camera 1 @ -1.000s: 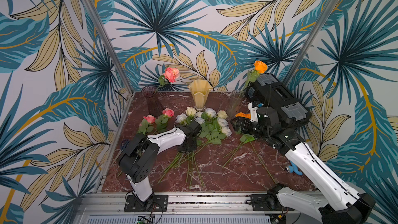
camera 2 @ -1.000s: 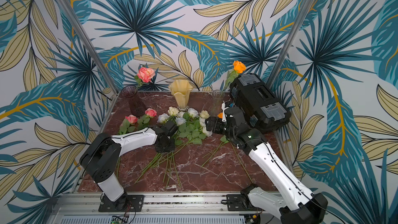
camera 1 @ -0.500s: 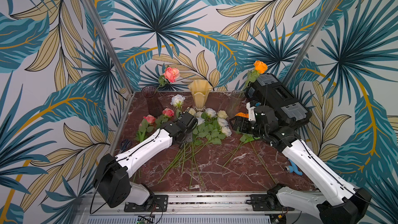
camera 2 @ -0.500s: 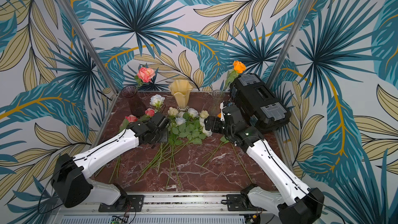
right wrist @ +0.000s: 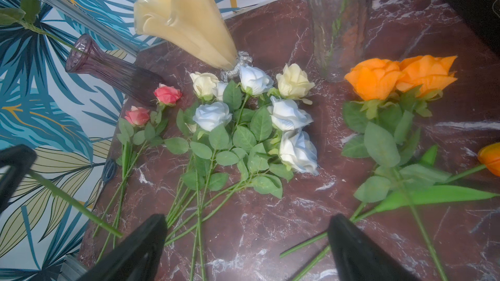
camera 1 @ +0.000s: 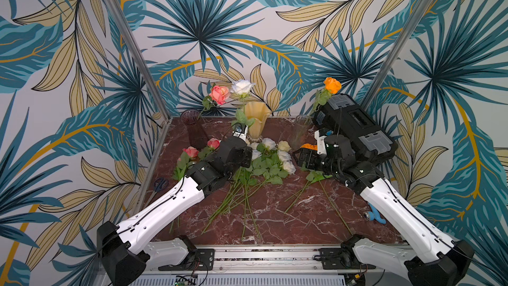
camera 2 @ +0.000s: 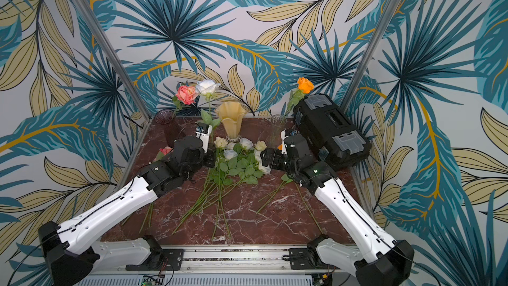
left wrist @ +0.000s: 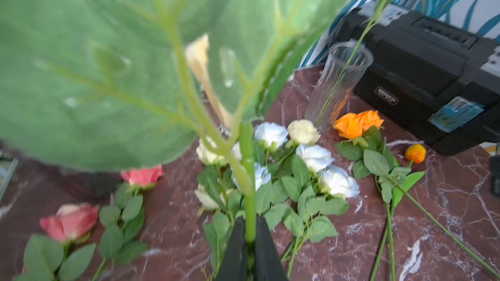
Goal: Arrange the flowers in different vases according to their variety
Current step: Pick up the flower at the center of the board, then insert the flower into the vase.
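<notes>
Leaf-print walls on three sides, red-brown marble table. Left gripper is clamped tight on the green stem of a white rose. The rose is upright and off the table, in no vase, with its bloom level with and just beside the pink rose that stands in the purple vase. Its stem runs down just beside the cream vase, on the purple-vase side; that vase has nothing in it. In the left wrist view the rose's leaves are blurred and block most of the frame. Right gripper has its jaws wide apart with nothing between them, high over the table near the loose stems. The clear vase holds one orange rose, next to the black toolbox. Lying flat on the table: a pile of white and cream roses mid-table in front of the cream vase, two pink roses by the purple vase, two orange roses at the foot of the clear vase, and an orange tulip bud near the toolbox. Scissors at the left table edge.
</notes>
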Motion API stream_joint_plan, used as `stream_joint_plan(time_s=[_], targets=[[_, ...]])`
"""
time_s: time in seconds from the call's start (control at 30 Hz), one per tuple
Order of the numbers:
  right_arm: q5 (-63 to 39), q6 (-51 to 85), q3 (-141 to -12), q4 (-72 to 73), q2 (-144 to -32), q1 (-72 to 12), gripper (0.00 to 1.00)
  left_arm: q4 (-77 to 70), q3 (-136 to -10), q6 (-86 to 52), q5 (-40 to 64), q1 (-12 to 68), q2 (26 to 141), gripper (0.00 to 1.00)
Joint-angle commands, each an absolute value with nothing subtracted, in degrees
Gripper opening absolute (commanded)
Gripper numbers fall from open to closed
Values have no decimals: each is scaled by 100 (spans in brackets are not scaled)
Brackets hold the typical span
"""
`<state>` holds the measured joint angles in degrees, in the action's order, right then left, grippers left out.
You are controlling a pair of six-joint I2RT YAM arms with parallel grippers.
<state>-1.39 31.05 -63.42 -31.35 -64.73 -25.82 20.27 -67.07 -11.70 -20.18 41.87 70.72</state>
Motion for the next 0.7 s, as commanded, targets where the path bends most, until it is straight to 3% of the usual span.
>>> stream_joint_plan(time_s=[0.0, 0.27, 0.67], targets=[[-174, 3084, -6265, -3020, -6329, -2608, 98, 680, -6940, -286, -1580, 4090, 7436, 0], [-184, 3135, -6170, -2988, -6236, -2603, 98, -335, -8394, 100, -965, 3562, 8598, 0], [-76, 3194, -6051, -2997, -6087, -2610, 98, -681, -10612, 220, -321, 3017, 10238, 0]])
